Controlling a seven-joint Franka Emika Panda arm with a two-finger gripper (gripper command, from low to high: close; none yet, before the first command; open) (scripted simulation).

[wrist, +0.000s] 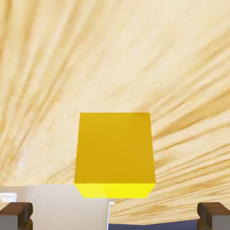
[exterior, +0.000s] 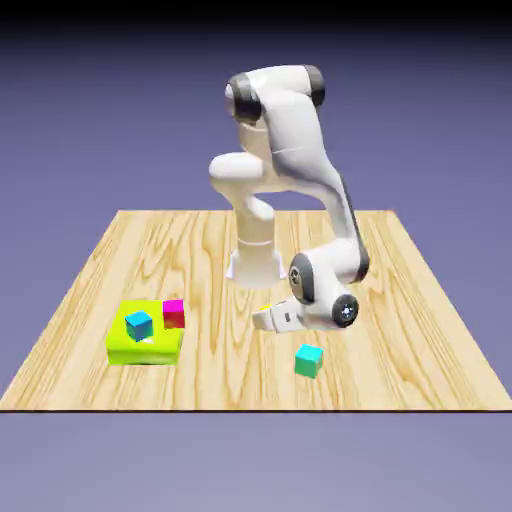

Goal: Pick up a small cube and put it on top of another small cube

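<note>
The small yellow cube [wrist: 115,152] fills the middle of the hand view, resting on the wooden table just ahead of my two grey fingertips [wrist: 16,215]. My gripper [wrist: 115,218] is open, its jaws standing wide to either side of the cube and touching nothing. In the exterior view the gripper [exterior: 264,318] hangs low over the table and hides most of the yellow cube [exterior: 266,308], of which only a sliver shows. A teal cube [exterior: 309,360] lies close by, toward the table's front edge.
A big lime-yellow block [exterior: 150,346] lies at the exterior view's left with a small blue cube [exterior: 138,325] on top. A magenta cube [exterior: 174,313] stands on top at its far right corner. The robot's base [exterior: 254,262] rises behind the gripper.
</note>
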